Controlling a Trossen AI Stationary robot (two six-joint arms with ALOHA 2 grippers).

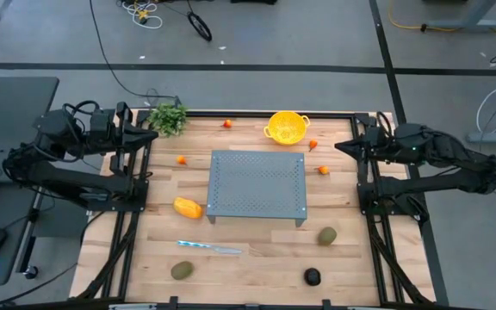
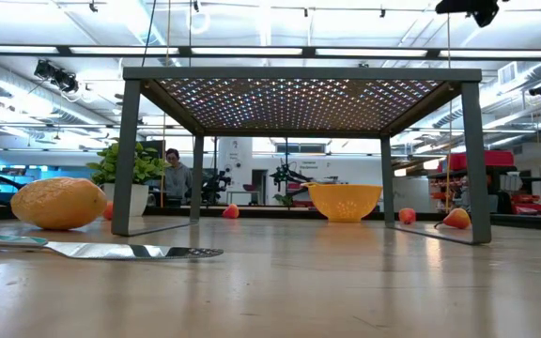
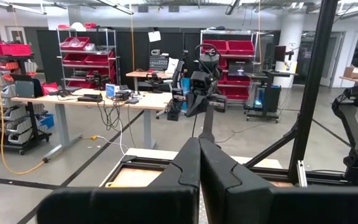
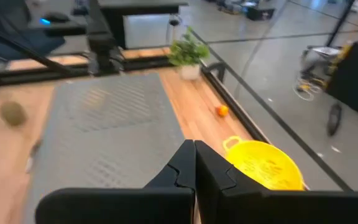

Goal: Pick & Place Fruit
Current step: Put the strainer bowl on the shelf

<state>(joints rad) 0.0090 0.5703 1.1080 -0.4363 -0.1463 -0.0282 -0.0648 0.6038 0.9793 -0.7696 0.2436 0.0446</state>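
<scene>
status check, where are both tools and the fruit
Left tool shut, parked at table's left edge. Right tool shut, parked right. Fruit untouched, scattered around grey rack. Nothing blocking.

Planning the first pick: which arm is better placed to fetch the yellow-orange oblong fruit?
Probably the left: the yellow-orange oblong fruit lies on the left arm's side of the grey perforated stand; the right gripper would have to cross it.

In the low view the knife point(image 2: 92, 249) runs off the left edge, its handle cut short. The potted plant point(image 2: 128, 174) stands partly behind the rack's leg point(image 2: 125, 155). In the right wrist view a brownish-green fruit point(image 4: 12, 112) is a blur, and the yellow colander point(image 4: 265, 163) is partly covered by the right gripper point(image 4: 194, 163). The orange balls point(image 1: 228, 124) are too small to identify from above.
</scene>
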